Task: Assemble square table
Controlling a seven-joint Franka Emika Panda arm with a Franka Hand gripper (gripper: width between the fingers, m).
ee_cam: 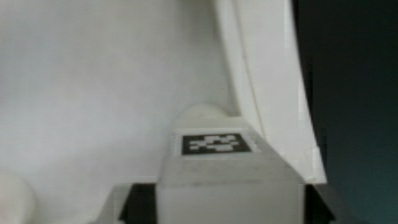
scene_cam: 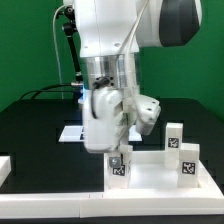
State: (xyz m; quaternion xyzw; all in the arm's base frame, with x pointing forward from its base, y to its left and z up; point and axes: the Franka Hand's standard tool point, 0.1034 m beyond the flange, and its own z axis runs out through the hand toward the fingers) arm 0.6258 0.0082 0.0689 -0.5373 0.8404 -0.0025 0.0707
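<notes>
White plastic nearest the camera: the square tabletop, lying flat on the black table toward the exterior view's right, raised rim up. Standing on it, three tagged peg legs: one at the near left corner directly below the tool, another at the near right corner, a third farther back on the right. Closed partway around the near left leg, tool fingers flanking its top; seen in the wrist view too, with the tagged leg between dark pads and the tabletop rim running alongside. Long axis of that leg upright, in line with the tool above, so probably a twist or press straight down into the corner socket. Seating depth in the socket not visible. Farther back, the marker board, mostly hidden behind the arm. At the near left edge, a white rail end, cut off. Fourth leg not made out.
</notes>
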